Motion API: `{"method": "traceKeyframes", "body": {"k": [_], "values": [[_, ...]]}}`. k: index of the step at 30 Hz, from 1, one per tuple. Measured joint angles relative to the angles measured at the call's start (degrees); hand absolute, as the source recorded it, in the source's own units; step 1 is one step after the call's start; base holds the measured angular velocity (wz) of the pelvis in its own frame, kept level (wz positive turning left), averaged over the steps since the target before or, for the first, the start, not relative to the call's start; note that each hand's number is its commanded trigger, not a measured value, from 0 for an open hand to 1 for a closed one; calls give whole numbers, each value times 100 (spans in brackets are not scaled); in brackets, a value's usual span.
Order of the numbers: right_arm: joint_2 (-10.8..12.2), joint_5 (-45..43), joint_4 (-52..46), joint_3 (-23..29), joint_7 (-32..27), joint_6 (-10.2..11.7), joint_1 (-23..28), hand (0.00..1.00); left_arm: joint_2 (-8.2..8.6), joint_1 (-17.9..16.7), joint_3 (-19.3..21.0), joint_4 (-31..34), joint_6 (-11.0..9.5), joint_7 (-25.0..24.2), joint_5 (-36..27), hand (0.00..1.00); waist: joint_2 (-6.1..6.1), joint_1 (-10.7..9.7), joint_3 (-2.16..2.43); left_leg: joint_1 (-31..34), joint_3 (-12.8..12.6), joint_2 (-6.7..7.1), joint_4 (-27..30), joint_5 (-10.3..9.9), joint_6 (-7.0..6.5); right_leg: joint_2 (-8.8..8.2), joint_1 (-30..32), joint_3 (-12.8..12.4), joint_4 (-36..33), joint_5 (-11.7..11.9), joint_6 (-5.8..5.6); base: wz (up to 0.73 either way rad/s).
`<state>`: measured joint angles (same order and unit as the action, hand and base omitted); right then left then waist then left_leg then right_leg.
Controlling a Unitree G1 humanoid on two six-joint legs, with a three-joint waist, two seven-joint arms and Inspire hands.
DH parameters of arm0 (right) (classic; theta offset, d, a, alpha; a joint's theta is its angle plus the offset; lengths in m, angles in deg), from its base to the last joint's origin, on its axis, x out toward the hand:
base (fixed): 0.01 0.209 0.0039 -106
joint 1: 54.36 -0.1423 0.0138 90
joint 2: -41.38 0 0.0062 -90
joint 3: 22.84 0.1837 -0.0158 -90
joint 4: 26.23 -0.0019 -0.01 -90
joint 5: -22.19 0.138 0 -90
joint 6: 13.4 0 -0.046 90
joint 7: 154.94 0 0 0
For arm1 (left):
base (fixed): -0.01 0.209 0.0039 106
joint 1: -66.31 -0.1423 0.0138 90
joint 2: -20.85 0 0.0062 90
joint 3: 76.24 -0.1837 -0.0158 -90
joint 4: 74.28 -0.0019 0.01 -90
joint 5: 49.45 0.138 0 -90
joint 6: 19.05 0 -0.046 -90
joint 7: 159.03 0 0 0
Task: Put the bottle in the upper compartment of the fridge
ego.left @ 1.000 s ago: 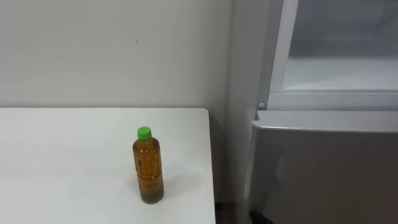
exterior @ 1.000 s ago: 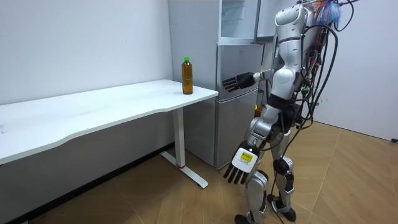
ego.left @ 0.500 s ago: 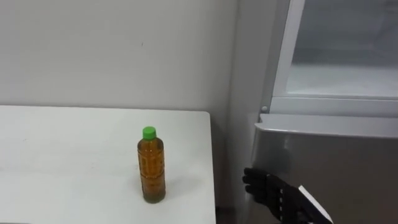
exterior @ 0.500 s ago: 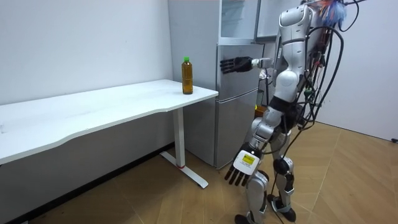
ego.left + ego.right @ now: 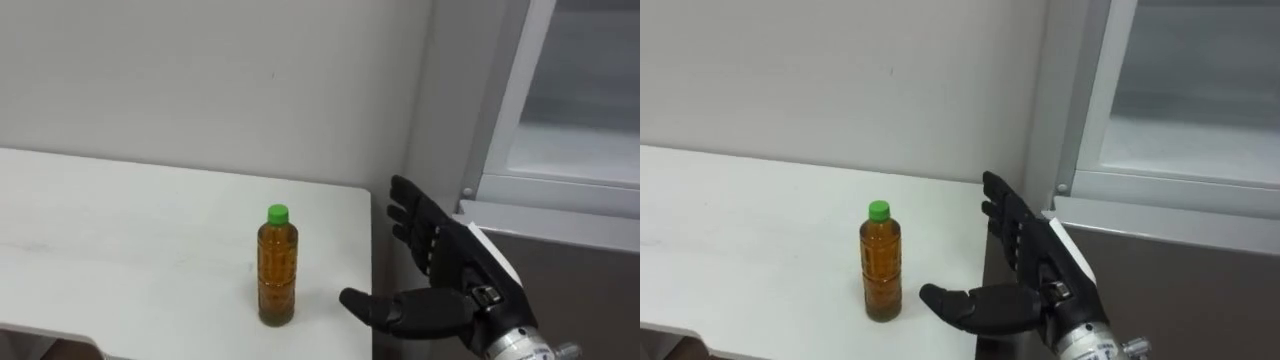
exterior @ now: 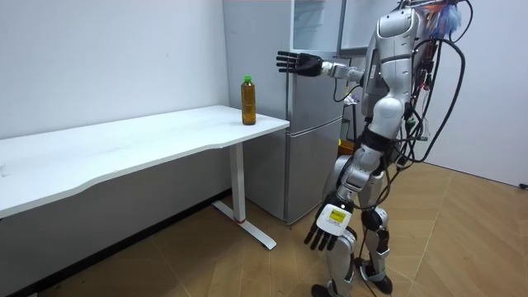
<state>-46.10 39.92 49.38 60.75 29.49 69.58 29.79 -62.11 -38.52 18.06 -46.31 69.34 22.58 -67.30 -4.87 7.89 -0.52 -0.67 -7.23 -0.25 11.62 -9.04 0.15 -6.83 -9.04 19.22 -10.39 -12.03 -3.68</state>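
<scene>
Right robot hand (image 5: 450, 265) is up at about bottle height and released: fingers straight and spread, pointing up and away, thumb stuck out sideways toward the bottle (image 5: 277, 265). It's holding nothing, and there's a clear gap between the thumb tip and the bottle.

The bottle stands upright on the white table (image 5: 120, 230), near the end next to the fridge (image 5: 560, 200). It has a green cap and amber liquid inside.

Eye views give the thumb/finger detail, plus the pale inside of the fridge's upper part behind a white frame, above the grey lower door.

Room view adds the stance. The robot stands upright in front of the fridge, off the table's end, right arm stretched out level toward the table. The left robot hand (image 6: 330, 224) hangs low by the thigh, fingers loose and pointing down, empty.
</scene>
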Motion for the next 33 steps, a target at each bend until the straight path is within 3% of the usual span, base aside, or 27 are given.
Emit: {"method": "traceKeyframes", "body": {"k": [5, 8, 14, 21, 29, 33], "values": [[-6, 23, 7, -17, -30, 0, -141, 0, -1, -3, -1, 16, 83, 13, 124, 0, 35, 52, -21, 65, 12, -5, 9, 1, 2, -2, 45, 97, 0, 0, 0, 0], [-4, -7, 8, -81, -134, 1, -305, 0, -1, -1, 0, 16, 122, 3, 130, 0, 17, 85, 4, 104, -10, -7, 10, 6, 6, -2, 74, 87, -4, 0, 0, -3], [28, 32, 125, -249, -264, 1, -623, 0, 12, 57, -9, 14, 141, 28, 124, 0, 19, 242, -5, 120, -30, -7, -4, 7, 6, -7, 127, 78, -2, 0, 0, -2], [34, -39, 297, -795, -480, 1, -869, 0, 10, 135, -8, 11, 208, 95, 444, 0, -35, 421, 19, 166, 37, 0, -22, 14, 14, -4, 151, 142, -2, 0, 0, 5], [225, -33, 506, -868, -947, 2, -912, 0, 22, 155, 0, 13, 419, 193, 996, 0, -36, 661, -12, 216, 139, 12, 2, 14, 14, -5, 148, 283, -5, 0, -1, 6], [359, 117, 1002, -870, -1325, 2, -1239, 0, 66, 153, -2, 14, 450, 284, 1065, 0, -6, 679, -41, 230, 161, 13, 6, 14, 14, -9, 127, 397, -4, 0, -1, 2]]}}
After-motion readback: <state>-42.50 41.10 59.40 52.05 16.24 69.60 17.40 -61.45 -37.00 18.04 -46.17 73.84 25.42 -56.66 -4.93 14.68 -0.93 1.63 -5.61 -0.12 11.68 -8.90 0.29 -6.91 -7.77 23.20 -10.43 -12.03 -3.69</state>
